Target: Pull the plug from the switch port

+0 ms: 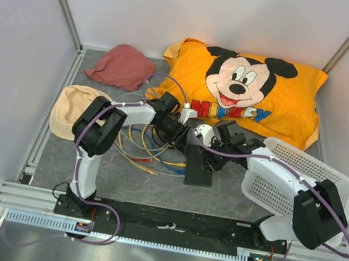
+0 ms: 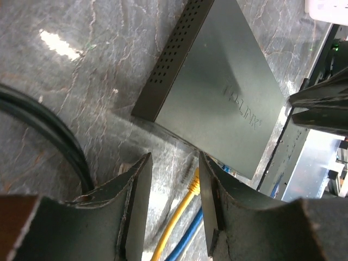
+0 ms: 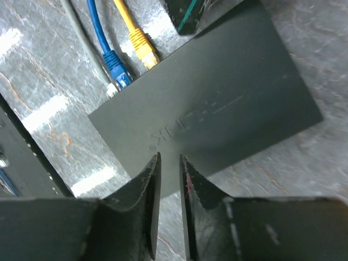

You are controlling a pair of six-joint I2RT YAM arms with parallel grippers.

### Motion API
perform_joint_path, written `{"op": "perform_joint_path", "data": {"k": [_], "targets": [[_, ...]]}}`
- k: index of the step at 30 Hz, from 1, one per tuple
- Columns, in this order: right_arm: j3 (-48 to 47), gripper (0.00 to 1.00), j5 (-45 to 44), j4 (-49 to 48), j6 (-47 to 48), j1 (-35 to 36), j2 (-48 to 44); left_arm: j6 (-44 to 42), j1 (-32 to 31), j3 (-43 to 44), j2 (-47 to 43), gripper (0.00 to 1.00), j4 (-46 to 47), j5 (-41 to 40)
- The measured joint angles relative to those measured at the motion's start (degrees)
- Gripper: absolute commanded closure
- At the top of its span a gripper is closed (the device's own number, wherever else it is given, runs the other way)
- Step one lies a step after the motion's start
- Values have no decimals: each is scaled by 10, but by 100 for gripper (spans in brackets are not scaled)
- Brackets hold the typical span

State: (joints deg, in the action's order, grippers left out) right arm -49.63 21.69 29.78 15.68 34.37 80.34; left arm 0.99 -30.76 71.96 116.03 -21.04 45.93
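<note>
The switch (image 1: 199, 173) is a flat black box on the grey mat; it also shows in the left wrist view (image 2: 217, 92) and the right wrist view (image 3: 217, 103). A yellow plug (image 3: 142, 44) and a blue plug (image 3: 116, 64) sit in its ports side by side. My left gripper (image 2: 175, 168) is open, and the yellow plug (image 2: 191, 184) lies below and ahead of its fingers, close to the right one, at the switch's port edge. My right gripper (image 3: 169, 163) hovers over the opposite edge of the switch, jaws only narrowly apart, nothing between them.
An orange Mickey pillow (image 1: 249, 93) lies at the back and a white mesh basket (image 1: 301, 180) at the right. A red cloth (image 1: 123, 66) and a beige cap (image 1: 73, 109) lie at the left. Loose coloured cables (image 1: 147, 153) coil left of the switch.
</note>
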Motion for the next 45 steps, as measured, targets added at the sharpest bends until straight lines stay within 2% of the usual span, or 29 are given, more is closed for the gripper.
{"op": "perform_joint_path", "data": {"k": [11,18,30,36,42,45], "targets": [[4,78,8,-47,-70,0,61,0,-16,-14,7,51,17,36],[12,100,5,-76,-111,0,70,-6,-18,-18,7,50,2,43],[12,100,3,-98,-170,-1,82,-22,-23,-25,8,50,-23,69],[12,100,3,-98,-176,-1,83,-29,-23,-26,16,54,-33,91],[12,100,3,-98,-177,-1,83,-30,-23,-26,21,60,-32,91],[12,100,3,-99,-179,-1,83,-30,-22,-24,25,67,-31,90]]}}
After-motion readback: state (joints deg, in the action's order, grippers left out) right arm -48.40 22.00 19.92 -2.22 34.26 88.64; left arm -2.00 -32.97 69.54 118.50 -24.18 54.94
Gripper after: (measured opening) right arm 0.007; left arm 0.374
